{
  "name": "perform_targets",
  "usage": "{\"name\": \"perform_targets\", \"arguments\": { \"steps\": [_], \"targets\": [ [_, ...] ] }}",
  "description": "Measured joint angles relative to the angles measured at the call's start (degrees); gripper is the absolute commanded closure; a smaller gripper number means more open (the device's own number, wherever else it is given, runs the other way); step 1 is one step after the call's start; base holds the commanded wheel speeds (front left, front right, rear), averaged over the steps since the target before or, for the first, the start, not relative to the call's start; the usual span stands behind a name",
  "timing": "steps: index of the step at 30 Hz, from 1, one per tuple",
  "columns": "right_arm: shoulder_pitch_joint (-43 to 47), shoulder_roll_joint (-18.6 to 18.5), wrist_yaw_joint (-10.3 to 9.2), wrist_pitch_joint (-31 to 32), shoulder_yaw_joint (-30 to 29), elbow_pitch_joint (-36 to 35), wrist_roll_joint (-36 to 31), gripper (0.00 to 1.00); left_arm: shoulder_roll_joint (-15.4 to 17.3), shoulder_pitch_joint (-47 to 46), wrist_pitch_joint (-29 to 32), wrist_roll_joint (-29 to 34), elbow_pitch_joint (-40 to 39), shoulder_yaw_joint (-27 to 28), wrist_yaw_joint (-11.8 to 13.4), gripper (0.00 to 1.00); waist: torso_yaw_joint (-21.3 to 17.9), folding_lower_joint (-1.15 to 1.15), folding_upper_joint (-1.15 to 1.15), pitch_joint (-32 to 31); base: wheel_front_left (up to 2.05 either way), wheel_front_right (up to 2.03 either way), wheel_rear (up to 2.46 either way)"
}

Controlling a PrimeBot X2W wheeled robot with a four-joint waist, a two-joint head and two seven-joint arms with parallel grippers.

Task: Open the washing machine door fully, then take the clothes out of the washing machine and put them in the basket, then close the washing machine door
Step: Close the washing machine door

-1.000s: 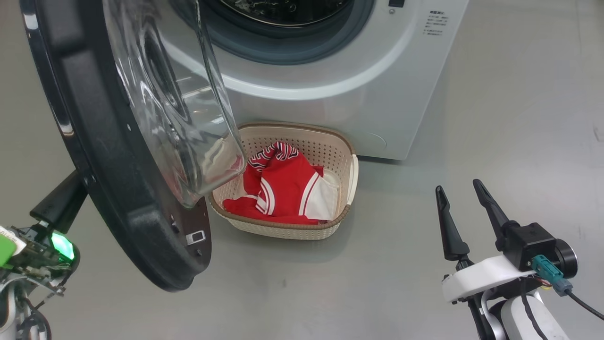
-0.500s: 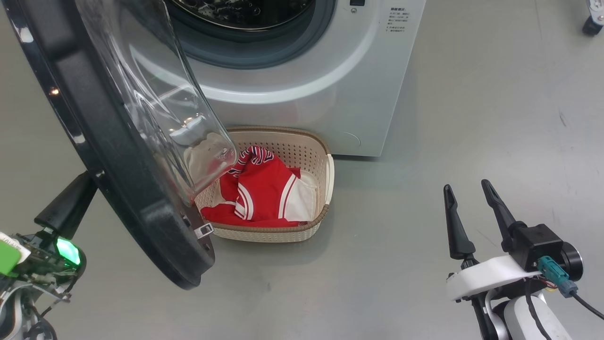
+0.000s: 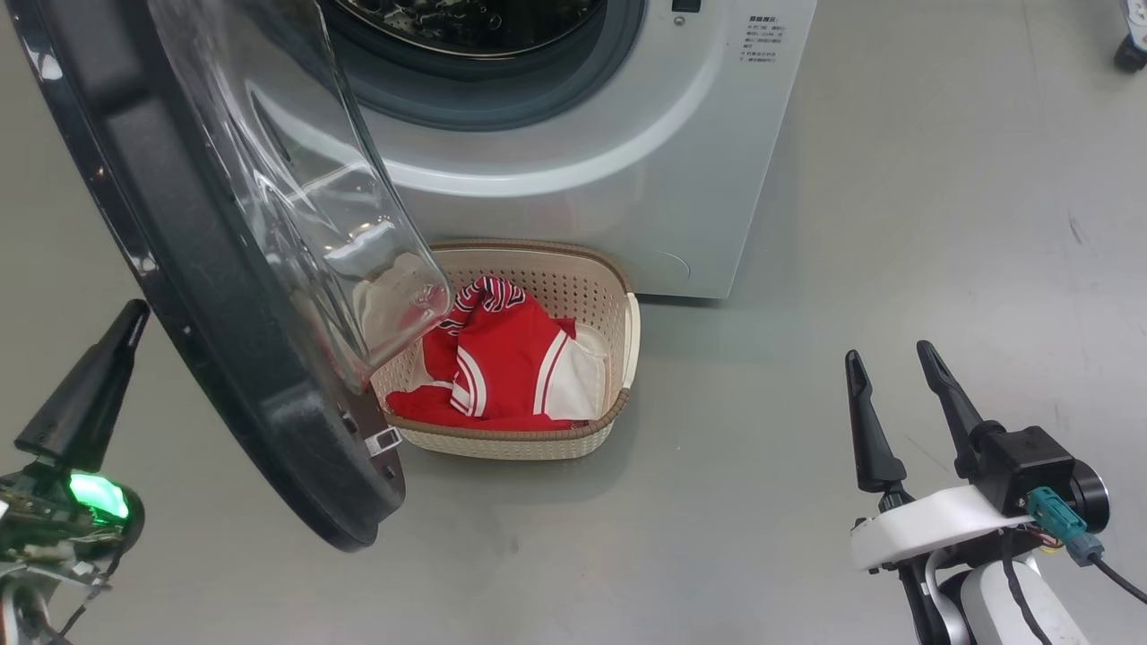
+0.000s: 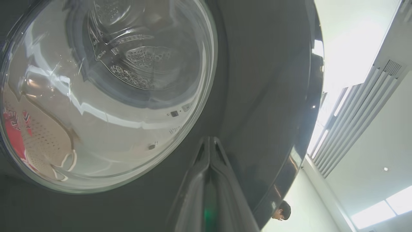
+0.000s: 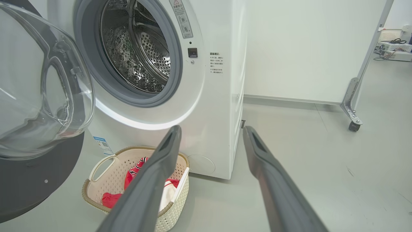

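Clothes point(image 3: 502, 358), bright red, white stripes, crumpled

The washing machine door point(image 3: 206, 340) stands open, swung out to the left of the port point(image 5: 176, 64). Its wide black surround is glossy, and its bulging clear glass bowl point(image 3: 332, 215) points back toward the machine. The washing machine point(image 3: 627, 161) is a white front-loader with a grey-rimmed round opening and a perforated steel drum point(image 5: 138, 48). The basket point(image 3: 511, 445), cream with perforated sides and a brown woven-look rim, sits upright on the floor point(image 3: 806, 269) just in front of the machine. The clothes point(image 3: 506, 367), red with white stripes and a white panel, lie bunched inside it.
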Motion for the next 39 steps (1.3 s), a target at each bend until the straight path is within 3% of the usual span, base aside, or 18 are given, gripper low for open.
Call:
{"name": "perform_targets", "arguments": {
  "steps": [7,8,9,17,23,32,39],
  "targets": [
    [0.0,-0.01,0.0,-0.1,-0.08,0.14,0.0,0.0,-0.92,0.54,-2.26,-0.49,-1.08,3.04,0.0,1.0,0.39,0.0,0.0,-0.23,0.0,0.0,0.0],
    [0.0,-0.01,0.0,-0.31,-0.09,0.19,0.0,0.0,-1.0,0.66,-2.6,-0.49,-1.19,3.34,0.0,0.35,0.43,0.0,0.0,-0.27,0.0,0.0,0.0],
    [0.0,-0.01,0.0,-0.49,-0.1,0.23,0.0,0.0,-1.01,0.78,-2.63,-0.49,-1.36,3.44,0.0,0.0,0.46,0.0,0.0,-0.31,0.0,0.0,0.0],
    [-0.01,0.0,0.0,-0.51,-0.12,0.33,0.05,0.0,-1.91,1.25,-5.19,0.15,-3.0,5.17,0.0,0.0,0.51,0.0,0.0,-0.46,0.0,0.0,0.0],
    [-0.01,0.0,-0.38,-0.52,-0.35,0.44,0.08,0.0,-1.75,1.59,-8.1,8.08,-5.1,6.27,0.0,0.0,0.45,0.0,0.0,-0.48,0.0,0.0,0.0],
    [-0.01,-0.03,-0.38,-0.59,-0.54,0.57,0.51,0.0,4.89,4.41,-16.69,33.73,-10.98,5.84,-0.01,0.0,0.56,0.0,0.0,-0.59,0.0,0.0,0.0],
    [0.0,-0.26,-0.38,-1.01,-0.78,0.92,0.51,0.0,7.75,8.42,-24.66,52.65,-12.78,0.09,-0.04,0.0,0.79,0.0,0.0,-0.88,0.0,0.0,0.0]
  ]
}}
